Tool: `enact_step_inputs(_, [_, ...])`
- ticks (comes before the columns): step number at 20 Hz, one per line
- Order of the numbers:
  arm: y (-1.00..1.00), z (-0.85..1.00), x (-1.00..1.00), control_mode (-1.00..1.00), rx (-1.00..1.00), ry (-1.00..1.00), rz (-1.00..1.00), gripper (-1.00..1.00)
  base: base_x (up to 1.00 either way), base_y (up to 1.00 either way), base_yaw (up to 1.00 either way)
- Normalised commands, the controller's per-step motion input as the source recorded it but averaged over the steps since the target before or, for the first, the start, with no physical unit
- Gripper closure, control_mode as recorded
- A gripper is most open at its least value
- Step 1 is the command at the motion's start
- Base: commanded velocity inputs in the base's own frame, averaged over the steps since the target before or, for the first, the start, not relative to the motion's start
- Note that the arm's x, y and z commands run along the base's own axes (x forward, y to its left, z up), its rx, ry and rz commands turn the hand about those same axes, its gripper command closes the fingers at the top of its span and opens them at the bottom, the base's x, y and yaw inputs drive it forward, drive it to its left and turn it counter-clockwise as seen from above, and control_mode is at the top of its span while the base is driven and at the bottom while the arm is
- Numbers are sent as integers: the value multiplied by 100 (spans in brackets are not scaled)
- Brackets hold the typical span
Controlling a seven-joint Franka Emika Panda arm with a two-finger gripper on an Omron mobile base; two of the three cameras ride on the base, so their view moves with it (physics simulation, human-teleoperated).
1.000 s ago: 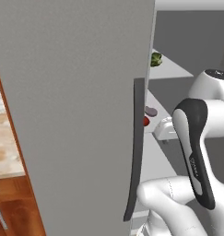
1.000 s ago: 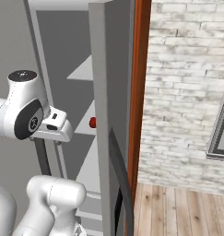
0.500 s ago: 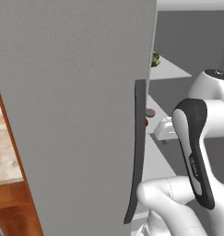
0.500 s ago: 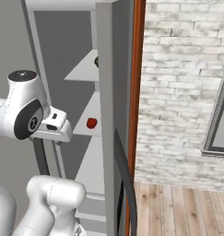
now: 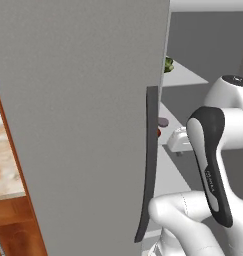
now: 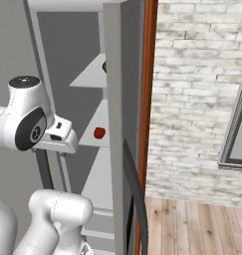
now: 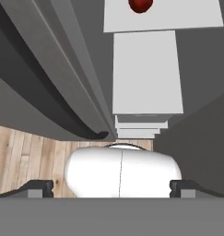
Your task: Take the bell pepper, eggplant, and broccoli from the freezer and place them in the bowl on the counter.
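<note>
Progress: early. The freezer door (image 5: 83, 115) is swung open, its dark curved handle (image 5: 149, 160) nearest the base cameras. No vegetable is judged to have been taken out; all three are seen on the inner shelves (image 6: 95, 134). The bowl cannot be placed from these views; a strip of beige desk (image 5: 5, 170) is seen at the far left of the left base view.

Jaws: two dark fingertips (image 7: 39, 188) are seen at the bottom corners of the hand view, spread wide apart. Nothing is held between them and nothing is touched. The gripper (image 7: 111, 189) is pointed down along the freezer interior, beside the door edge.

Middle shelf: the bell pepper (image 6: 99, 133) is seen resting, red and glossy, well apart from the jaws; it is also caught at the top of the hand view. Just beside it, the eggplant (image 5: 163, 122) is partly hidden by the door edge.

Upper shelf, farthest: the broccoli (image 5: 168, 64) is glimpsed as a green clump past the door.

Left to do, as judged: three picks, three placements in the bowl.
</note>
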Motion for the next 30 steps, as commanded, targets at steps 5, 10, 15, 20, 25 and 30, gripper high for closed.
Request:
enact_step_inputs(5, [0,0,0,100,0,0,0,-100,-33,-50,-18])
enact_step_inputs(10, [0,0,0,100,0,0,0,-100,-13,-57,-18])
enact_step_inputs(15, [-8,-1,0,-100,0,0,0,-100,1,-11,-1])
enact_step_inputs(20, [-41,32,-18,-100,0,-24,0,-100,0,0,0])
enact_step_inputs(25, [-8,60,-3,-100,0,-35,0,-100,0,0,0])
enact_step_inputs(30, [-13,66,10,-100,0,-18,-1,-100,0,0,0])
